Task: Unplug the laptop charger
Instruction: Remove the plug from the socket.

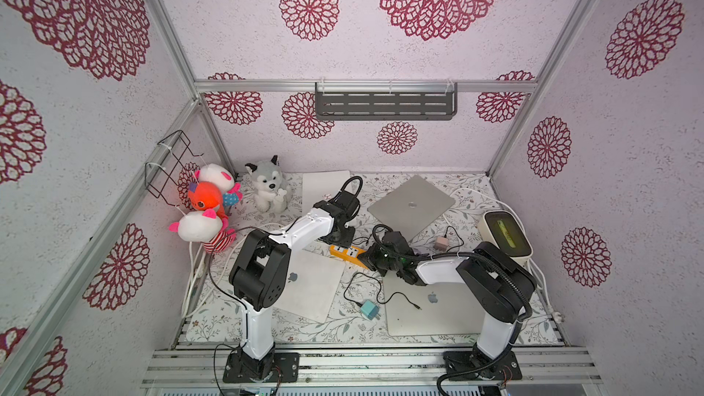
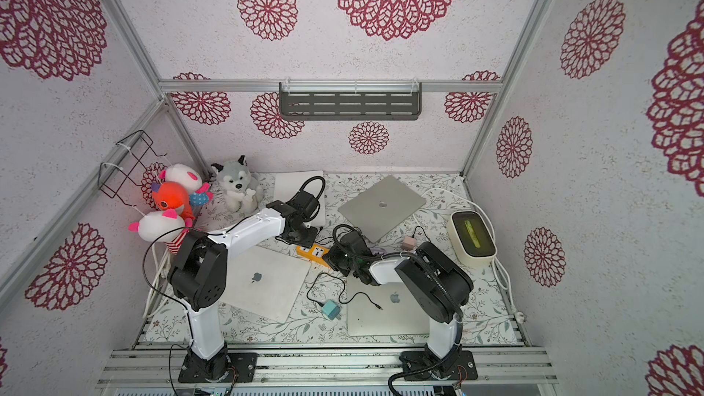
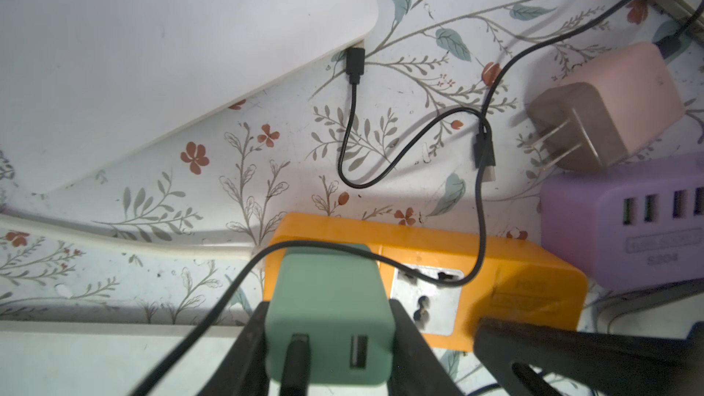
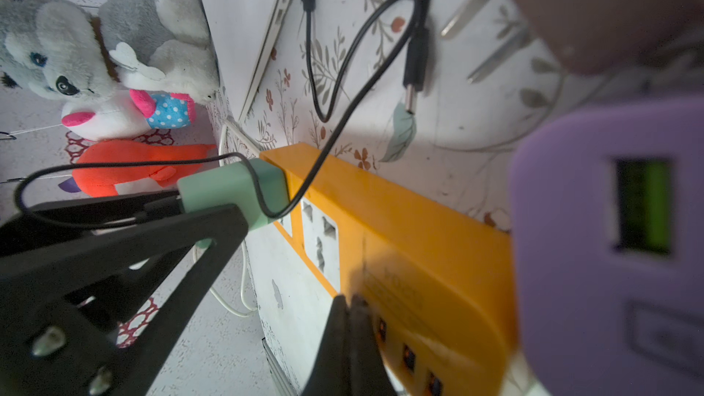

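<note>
Charger (image 3: 329,291): smooth mint-green block, clamped between your left gripper (image 3: 330,331) fingers
Power strip (image 4: 400,222): glossy orange slab, your closed right gripper (image 4: 348,302) touching it

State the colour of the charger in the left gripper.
The charger is mint green, clearest in the left wrist view.

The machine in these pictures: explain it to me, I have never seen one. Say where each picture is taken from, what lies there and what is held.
Two white robot arms stand at a table's edge, each ending in a two-fingered gripper. Two pictures look down from overhead; the other two come from cameras on the wrists. On the floral table lie closed laptops, plush toys and loose chargers. The left gripper is closed on a green charger plugged into the orange power strip. The right gripper, shut and empty, rests on that strip.
</note>
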`<state>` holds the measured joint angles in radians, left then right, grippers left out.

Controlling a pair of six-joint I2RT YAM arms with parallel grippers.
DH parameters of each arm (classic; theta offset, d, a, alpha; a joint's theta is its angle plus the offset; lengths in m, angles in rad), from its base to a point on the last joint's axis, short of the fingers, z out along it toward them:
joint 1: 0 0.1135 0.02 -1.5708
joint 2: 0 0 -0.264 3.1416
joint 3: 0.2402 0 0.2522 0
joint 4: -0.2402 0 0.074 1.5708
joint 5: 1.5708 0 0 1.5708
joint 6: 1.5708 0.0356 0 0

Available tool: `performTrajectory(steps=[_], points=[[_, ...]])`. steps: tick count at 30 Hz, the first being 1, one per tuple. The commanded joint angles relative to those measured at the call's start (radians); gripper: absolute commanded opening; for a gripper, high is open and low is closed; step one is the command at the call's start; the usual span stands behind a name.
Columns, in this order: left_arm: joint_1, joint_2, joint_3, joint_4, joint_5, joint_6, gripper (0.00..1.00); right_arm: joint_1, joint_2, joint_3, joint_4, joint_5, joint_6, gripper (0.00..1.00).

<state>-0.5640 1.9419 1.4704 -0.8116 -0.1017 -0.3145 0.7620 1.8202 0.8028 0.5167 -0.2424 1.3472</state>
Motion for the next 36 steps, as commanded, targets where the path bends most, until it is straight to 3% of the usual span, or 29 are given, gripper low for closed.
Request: performTrajectory(steps=[1, 4, 7, 14, 18, 22, 27, 36], points=[[0.01, -0.013, -0.021, 0.021, 0.101, -0.031, 0.25, 0.005, 0.051, -0.027, -0.124, 0.001, 0.008, 0.01], [0.03, -0.036, -0.051, 0.074, 0.18, -0.064, 0.25, 0.005, 0.053, -0.03, -0.125, 0.0, 0.008, 0.01], [0.034, -0.046, -0.064, 0.101, 0.173, -0.09, 0.25, 0.005, 0.053, -0.029, -0.124, 0.0, 0.008, 0.01], [-0.018, 0.058, 0.06, -0.09, -0.062, -0.028, 0.25, 0.005, 0.054, -0.028, -0.123, -0.002, 0.007, 0.01], [-0.033, 0.086, 0.095, -0.136, -0.113, -0.018, 0.24, 0.005, 0.053, -0.031, -0.123, -0.001, 0.01, 0.01], [-0.029, 0.069, 0.096, -0.128, -0.053, -0.013, 0.24, 0.004, 0.052, -0.035, -0.124, 0.0, 0.01, 0.01], [0.002, 0.032, 0.071, -0.063, 0.114, -0.052, 0.24, 0.003, 0.059, -0.034, -0.124, -0.003, 0.011, 0.01], [0.01, 0.012, 0.11, -0.105, 0.121, -0.039, 0.24, 0.003, 0.063, -0.033, -0.121, -0.006, 0.012, 0.01]])
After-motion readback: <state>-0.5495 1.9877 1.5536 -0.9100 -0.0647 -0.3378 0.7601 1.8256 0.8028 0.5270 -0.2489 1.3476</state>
